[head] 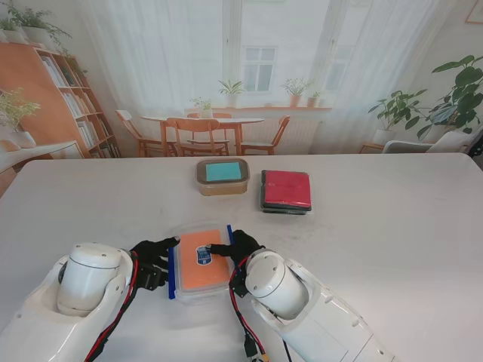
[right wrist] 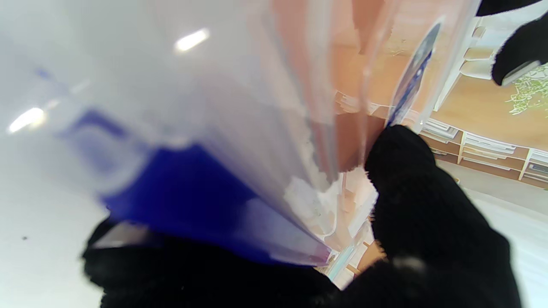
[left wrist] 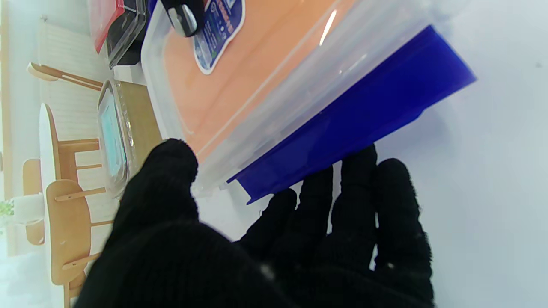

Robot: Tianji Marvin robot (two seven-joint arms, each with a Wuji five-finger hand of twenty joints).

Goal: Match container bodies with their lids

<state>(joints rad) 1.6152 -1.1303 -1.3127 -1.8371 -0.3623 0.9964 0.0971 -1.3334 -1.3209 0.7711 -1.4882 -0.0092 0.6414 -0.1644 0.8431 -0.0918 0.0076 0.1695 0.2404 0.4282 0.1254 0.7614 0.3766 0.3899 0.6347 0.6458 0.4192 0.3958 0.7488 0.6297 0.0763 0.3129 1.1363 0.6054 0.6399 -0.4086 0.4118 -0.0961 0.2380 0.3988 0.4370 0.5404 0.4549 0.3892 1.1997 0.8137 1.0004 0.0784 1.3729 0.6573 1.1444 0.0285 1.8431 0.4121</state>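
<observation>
A: What colours does the near container (head: 201, 260) show?
B: Its clear walls hold an orange inside, with deep blue clips (left wrist: 355, 124) down the two long sides and a small blue-and-white label (head: 204, 255) in the middle of the lid.
A: And the two at twelve o'clock from it?
B: The tan container (head: 223, 177) has a teal top framed in clear plastic; at three o'clock of that one, the black container (head: 286, 191) carries a red lid.
A: The robot?
B: The left robot hand (head: 155, 260) and the right robot hand (head: 240, 247) wear black gloves; the arms are white with red cables. The desk (head: 392, 226) is plain white.
</observation>
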